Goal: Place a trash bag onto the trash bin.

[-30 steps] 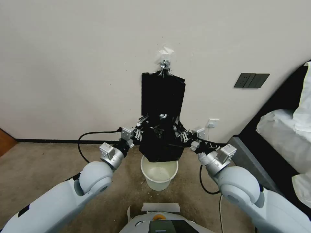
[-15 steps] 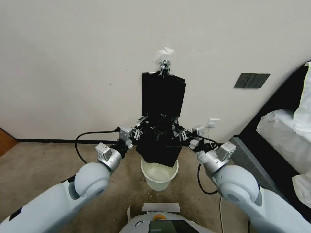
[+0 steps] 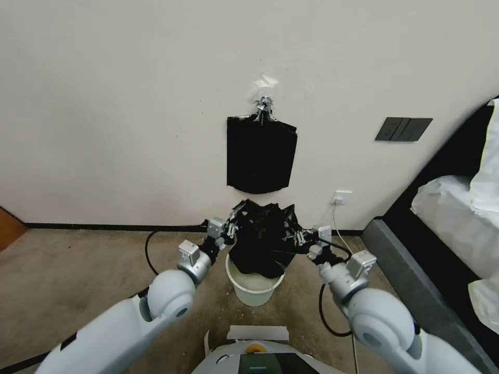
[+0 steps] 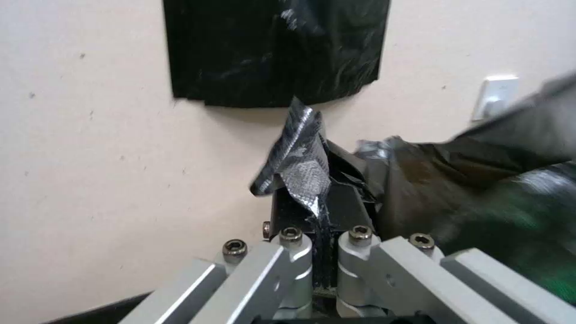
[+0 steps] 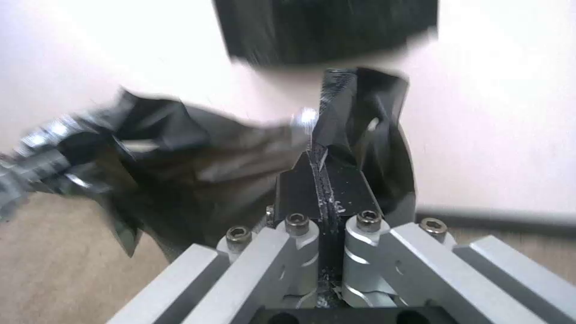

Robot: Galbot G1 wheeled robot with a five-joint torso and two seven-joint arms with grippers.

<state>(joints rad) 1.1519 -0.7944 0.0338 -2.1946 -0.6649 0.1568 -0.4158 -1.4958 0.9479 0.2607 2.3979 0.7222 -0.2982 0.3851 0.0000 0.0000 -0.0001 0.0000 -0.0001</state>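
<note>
We've lowered the trash bag (image 3: 262, 239) clear of the hanging bundle (image 3: 261, 155); left hand (image 3: 232, 224) and right hand (image 3: 295, 232) each pinch an edge, its bottom touching the trash bin (image 3: 255, 286) rim.

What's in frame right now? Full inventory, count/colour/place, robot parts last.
trash bag: 1, glossy black, held between both grippers, its bottom dipping into the bin's mouth
trash bin: 1, cream-white, on the floor under the bag
bundle of bags: 1, black, hanging flat from a metal clip on the wall
switch plate: 1, dark grey, wall, to the right
wall socket: 1, white, low on the wall
left gripper: 1, silver and black, shut on the bag's left edge
right gripper: 1, silver and black, shut on the bag's right edge
</note>
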